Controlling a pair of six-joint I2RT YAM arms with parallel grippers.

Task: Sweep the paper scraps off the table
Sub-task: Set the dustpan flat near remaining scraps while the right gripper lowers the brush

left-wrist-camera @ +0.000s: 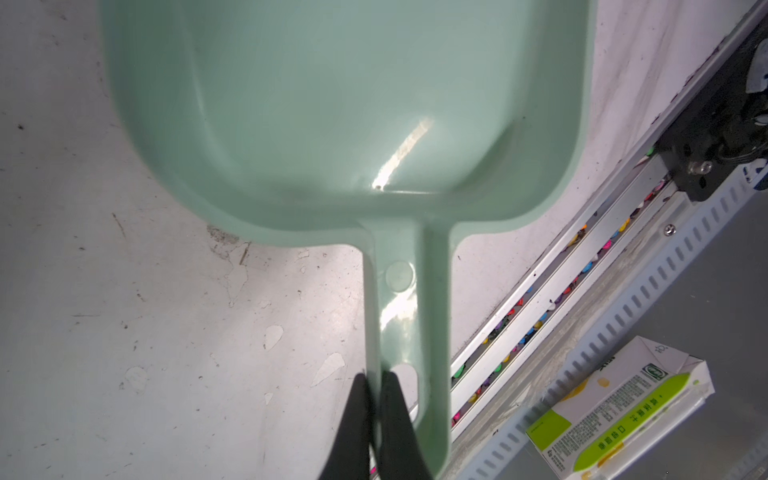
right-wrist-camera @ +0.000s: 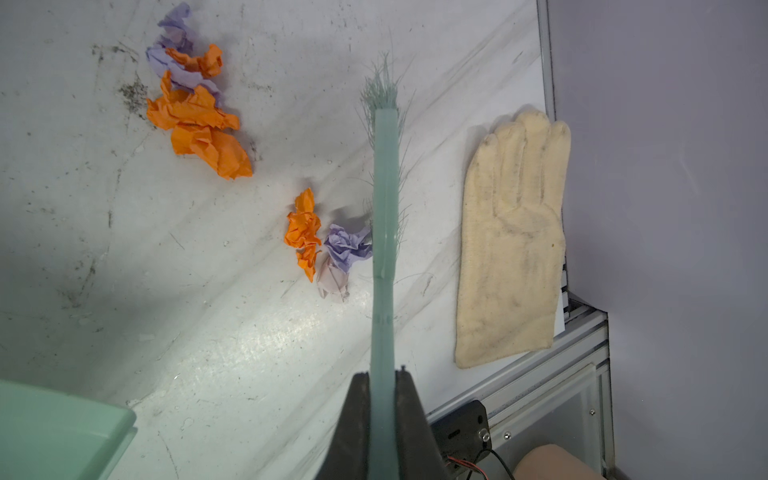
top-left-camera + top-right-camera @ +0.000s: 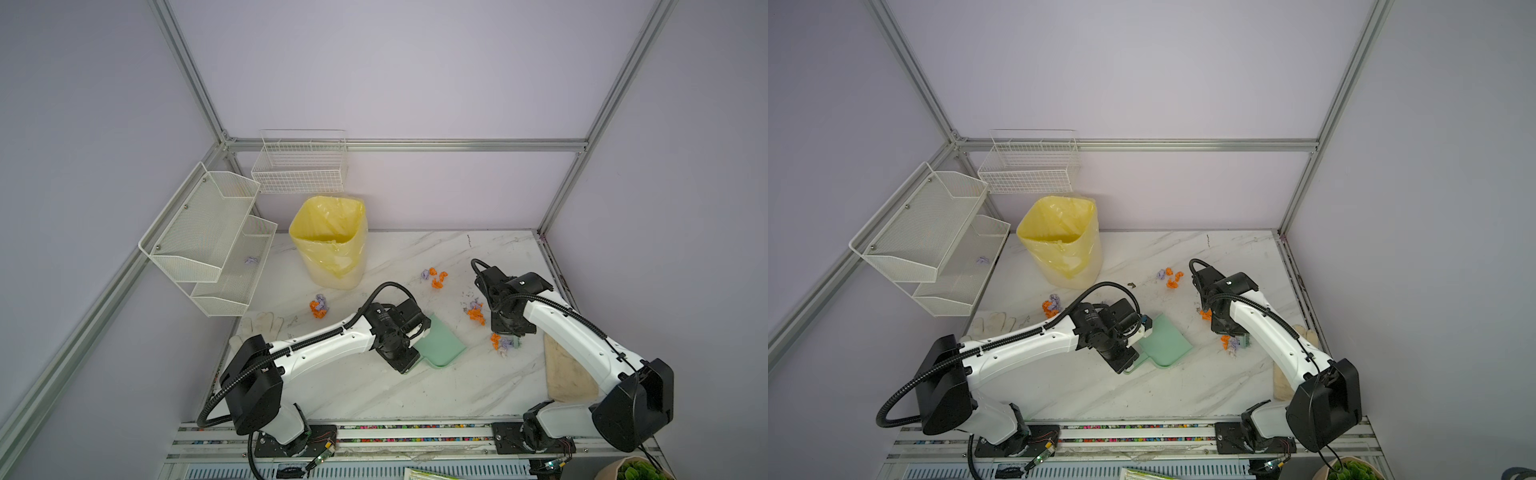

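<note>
- Because the paper scraps (image 2: 305, 235) are crumpled wads of thin orange and lilac paper, they look very light and springy, likely to roll or skip under a quick stroke; a slow, low push from behind seems a better way to move them than any pinch
- They lie in four loose clusters on the desk (image 3: 415, 386): one in front of the yellow-lined bin (image 3: 332, 272), one further back near the middle, two beside the right arm; a lone lilac wad sits in the lower mesh shelf (image 3: 220, 305)
- Right end effector (image 2: 382, 376) is clamped on the handle of a pale green brush (image 2: 384, 187), whose head sits right against the nearest lilac wad
- Left end effector (image 1: 374, 380) is pinched narrow on one edge of the green dustpan (image 1: 345, 104) handle; the pan looks empty and stands apart from those wads
- Desk surface is smooth, marble-veined, scuffed and dusty, so scraps should slide with little drag
- Room is tight: a cream glove (image 2: 511, 241) lies just beside the brush near the desk edge, and walls close in on three sides
</note>
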